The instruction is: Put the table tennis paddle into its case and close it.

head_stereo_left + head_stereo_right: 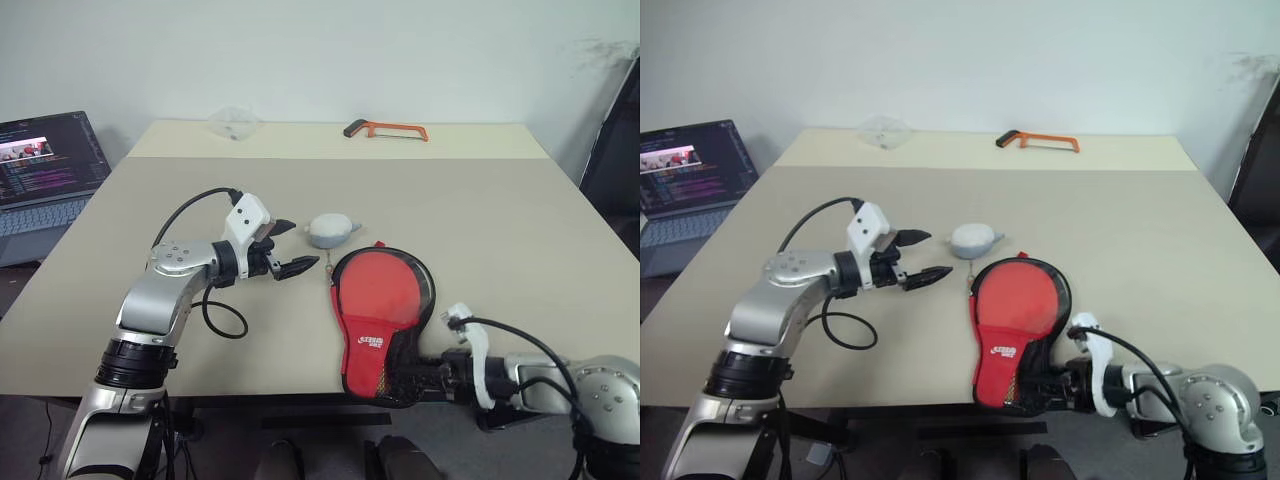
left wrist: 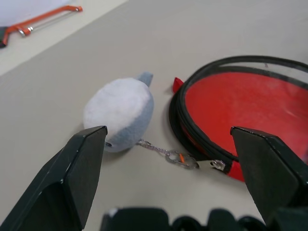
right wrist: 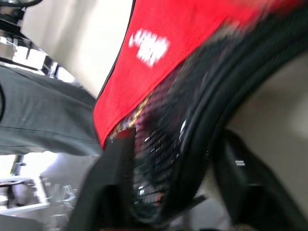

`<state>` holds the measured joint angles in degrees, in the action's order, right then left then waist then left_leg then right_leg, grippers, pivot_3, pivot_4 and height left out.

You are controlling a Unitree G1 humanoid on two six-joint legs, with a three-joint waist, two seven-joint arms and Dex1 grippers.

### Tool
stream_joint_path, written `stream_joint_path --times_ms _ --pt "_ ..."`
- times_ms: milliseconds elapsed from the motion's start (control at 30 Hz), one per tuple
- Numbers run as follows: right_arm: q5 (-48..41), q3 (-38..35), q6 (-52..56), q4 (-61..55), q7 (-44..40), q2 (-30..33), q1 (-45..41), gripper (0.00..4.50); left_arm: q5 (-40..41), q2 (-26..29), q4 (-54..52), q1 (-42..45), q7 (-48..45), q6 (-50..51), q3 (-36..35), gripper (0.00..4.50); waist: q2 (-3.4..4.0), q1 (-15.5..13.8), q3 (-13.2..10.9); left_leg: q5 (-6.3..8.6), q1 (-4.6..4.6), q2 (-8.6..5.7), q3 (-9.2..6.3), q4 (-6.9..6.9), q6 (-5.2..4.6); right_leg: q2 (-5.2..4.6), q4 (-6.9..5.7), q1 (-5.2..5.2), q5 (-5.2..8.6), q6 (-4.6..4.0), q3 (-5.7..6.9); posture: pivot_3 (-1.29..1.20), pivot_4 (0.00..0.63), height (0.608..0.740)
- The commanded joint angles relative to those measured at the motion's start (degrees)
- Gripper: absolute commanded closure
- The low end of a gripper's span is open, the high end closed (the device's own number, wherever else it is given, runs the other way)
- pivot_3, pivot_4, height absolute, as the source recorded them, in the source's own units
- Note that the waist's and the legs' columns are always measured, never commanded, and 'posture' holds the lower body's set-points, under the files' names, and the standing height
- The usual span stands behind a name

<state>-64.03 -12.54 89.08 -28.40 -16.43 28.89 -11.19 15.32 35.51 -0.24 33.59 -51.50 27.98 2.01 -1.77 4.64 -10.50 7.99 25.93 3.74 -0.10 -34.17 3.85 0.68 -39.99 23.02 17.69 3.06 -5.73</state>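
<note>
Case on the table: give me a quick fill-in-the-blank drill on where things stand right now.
1. The plush ball is joined to the case by a short ____.
2. The left pincer hangs with its jaws ____.
3. The right pincer sits at the case's ____ end.
4. The far table holds an orange ____.

Missing words: chain; open; handle; hacksaw

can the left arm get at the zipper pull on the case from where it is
Probably yes: the left gripper hangs open just beside the case, and the zipper pull lies on bare table between its fingers, with only the plush ball nearby.
</note>
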Motion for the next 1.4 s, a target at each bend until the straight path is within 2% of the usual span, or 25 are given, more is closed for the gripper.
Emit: stream_joint_path --times_ms 33,100,200,300,400,533,700,800,900,1067,1167,1400 --pt "-0.7 -2.2 -2.6 -0.1 -4.7 5.1 -2.1 0.6 -0.4 -0.4 0.8 2.0 1.2 -1.7 -1.0 0.0 0.0 -0.1 0.0 0.0 0.0 0.0 0.0 0.0 0.0 0.0 0.0 0.0 0.0 0.0 0.0 0.0 0.15 0.74" --pt "1.0 -1.5 -5.3 -0.4 -8.4 9.8 -1.7 0.03 -0.6 -0.6 1.8 2.6 1.8 -2.2 -1.1 0.0 -0.01 -0.2 0.0 0.0 0.02 -0.01 0.01 -0.02 0.0 0.0 0.02 -0.01 0.0 0.0 0.0 0.0 0.15 0.74" --pt "3.8 -0.5 -10.8 0.0 -14.0 15.3 -1.4 0.03 -0.4 -1.1 2.9 3.5 2.2 -2.5 -1.1 0.0 -0.01 -0.3 0.0 0.0 0.01 -0.01 0.02 -0.02 -0.01 -0.01 0.04 -0.02 0.0 0.01 0.0 0.0 0.15 0.74" --pt "7.0 0.7 -17.4 -0.3 -17.1 17.3 -5.0 0.03 0.0 -1.4 3.4 4.1 2.0 -2.7 -1.1 0.0 -0.01 -0.2 0.0 0.0 0.0 0.0 0.01 -0.03 -0.01 0.0 0.02 -0.02 0.0 0.01 0.0 0.0 0.15 0.74" --pt "12.3 4.5 -22.6 1.4 -14.7 14.5 -10.8 0.03 -0.7 -2.0 6.4 5.7 3.3 -3.0 -1.3 0.0 -0.01 0.0 0.0 -0.01 -0.02 -0.01 0.0 -0.11 -0.02 0.01 -0.02 -0.02 -0.06 0.02 -0.02 0.0 0.15 0.74" --pt "25.7 15.8 -32.9 5.9 -9.8 6.9 -17.0 0.03 -3.8 -4.4 12.5 9.4 5.5 -5.3 0.9 0.0 -0.05 0.0 0.0 -0.08 -0.02 -0.01 -0.02 -0.17 -0.11 0.02 0.0 -0.06 -0.17 0.07 0.0 0.0 0.15 0.74" --pt "38.0 23.3 -41.0 18.4 -1.2 -6.0 -19.6 0.03 -8.2 -9.7 25.5 17.1 7.9 -10.0 3.8 0.0 -0.08 -0.6 0.0 -0.08 0.07 -0.03 -0.01 -0.28 -0.11 0.0 0.03 -0.06 -0.2 0.09 0.0 0.0 0.15 0.74" --pt "41.4 23.4 -44.3 23.8 0.9 -11.2 -18.2 0.03 -9.7 -12.8 34.4 21.8 7.5 -13.4 4.7 0.0 -0.08 -1.4 0.0 -0.08 0.2 -0.03 0.0 -0.3 -0.12 0.01 0.02 0.05 -0.27 -0.01 0.01 0.0 0.15 0.74" --pt "44.7 24.7 -46.2 27.8 0.9 -13.0 -16.2 0.03 -11.9 -15.4 43.6 26.3 7.3 -15.9 5.8 0.0 -0.08 -1.8 0.0 -0.08 0.36 -0.03 0.0 -0.35 -0.11 0.0 0.04 0.14 -0.36 -0.14 0.03 0.0 0.15 0.74" --pt "46.6 25.9 -43.6 31.0 -0.6 -13.9 -13.5 0.03 -15.9 -18.7 56.4 31.7 7.3 -19.9 7.8 0.0 -0.15 -1.7 0.1 -0.08 0.24 -0.03 -0.05 -0.43 -0.12 0.01 -0.02 0.01 -0.29 0.03 0.09 0.0 0.15 0.74" --pt "47.5 26.1 -42.8 30.8 -0.9 -14.5 -13.1 0.03 -18.6 -20.5 62.9 34.3 10.4 -21.5 8.4 0.0 -0.23 -1.7 0.2 -0.08 -0.12 -0.03 -0.09 -0.47 -0.12 0.01 0.01 -0.4 -0.25 0.12 0.13 0.0 0.15 0.74" --pt "48.8 26.3 -41.7 29.3 -1.3 -16.4 -13.3 0.03 -22.7 -24.5 72.0 38.2 19.7 -23.0 8.2 0.0 -0.52 -1.6 0.4 -0.07 -0.34 -0.03 -0.18 -0.55 -0.11 0.01 0.04 -0.7 -0.28 0.15 0.18 0.0 0.15 0.74"
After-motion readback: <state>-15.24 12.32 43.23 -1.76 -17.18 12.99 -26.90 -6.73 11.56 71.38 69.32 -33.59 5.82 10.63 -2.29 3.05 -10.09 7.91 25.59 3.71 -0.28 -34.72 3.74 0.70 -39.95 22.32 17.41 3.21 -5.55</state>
